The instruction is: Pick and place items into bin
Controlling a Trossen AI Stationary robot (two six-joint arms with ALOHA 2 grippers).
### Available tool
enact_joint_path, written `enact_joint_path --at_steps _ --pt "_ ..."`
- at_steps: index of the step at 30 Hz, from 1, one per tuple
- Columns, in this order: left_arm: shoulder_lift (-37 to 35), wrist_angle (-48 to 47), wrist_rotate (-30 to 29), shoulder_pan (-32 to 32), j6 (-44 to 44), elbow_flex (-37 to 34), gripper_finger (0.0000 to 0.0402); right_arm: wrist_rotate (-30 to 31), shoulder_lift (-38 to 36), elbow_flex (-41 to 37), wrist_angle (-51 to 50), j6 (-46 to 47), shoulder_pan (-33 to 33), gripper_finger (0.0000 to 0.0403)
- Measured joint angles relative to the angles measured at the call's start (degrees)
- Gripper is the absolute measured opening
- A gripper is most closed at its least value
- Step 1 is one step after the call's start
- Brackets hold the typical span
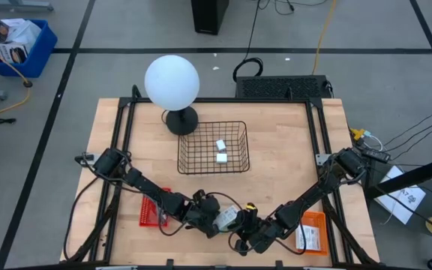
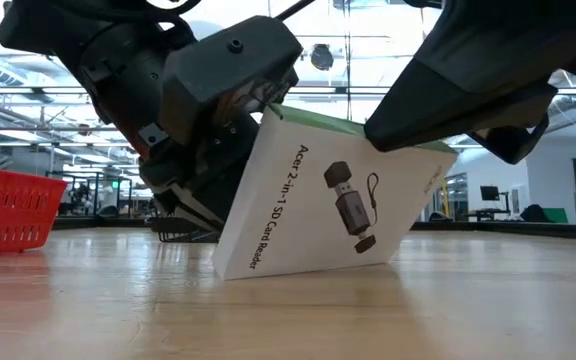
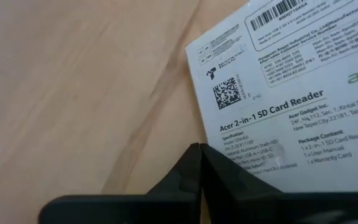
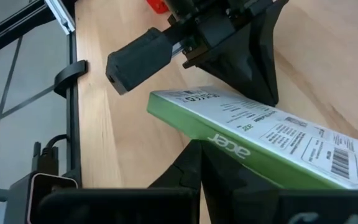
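Note:
A flat white packet (image 2: 318, 200) printed "Acer 2-in-1 SD Card Reader" stands tilted near the table's front edge, its lower edge (image 2: 298, 268) on the wood. My left gripper (image 3: 199, 152) is shut at the packet's printed back face. My right gripper (image 4: 199, 148) is shut at its green top side. In the high view the two grippers (image 1: 214, 219) (image 1: 247, 229) meet at the packet (image 1: 228, 217). The black wire bin (image 1: 213, 147) holds two tiny white blocks (image 1: 220, 145). My left gripper's shut fingertips (image 3: 188, 163) lie against the packet's printed back face (image 3: 229, 134), near one side edge, slanting down from the table's left. My right gripper's shut fingertips (image 4: 194, 158) meet the packet's green narrow side (image 4: 229, 140), slanting down from the right. The packet leans, its lower edge on the table.
A big white globe lamp (image 1: 172, 82) stands at the bin's far left corner. A red basket (image 1: 154, 208) sits at the near left. At the near right is an orange tray (image 1: 312, 232) with a white printed packet in it.

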Motion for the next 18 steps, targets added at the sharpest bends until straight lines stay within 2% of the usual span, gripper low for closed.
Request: enact_joint_path --at_steps 4,10,15,18 --pt "0.0 -0.07 -0.16 -0.01 -0.3 0.0 0.0024 1.29 0.0 0.0 0.14 -0.69 0.0 0.0" --pt "0.0 0.09 0.09 -0.07 -0.6 0.0 0.0004 1.48 -0.01 0.0 0.28 -1.31 -0.2 0.0" --pt "-0.01 2.38 1.11 -0.29 -1.3 0.2 0.0021 5.27 -0.01 0.02 0.2 -2.42 -0.31 0.0" --pt "-0.5 4.94 1.38 -0.99 -0.73 0.55 0.0024 5.54 0.49 -0.42 -1.47 -2.56 -0.88 0.0"
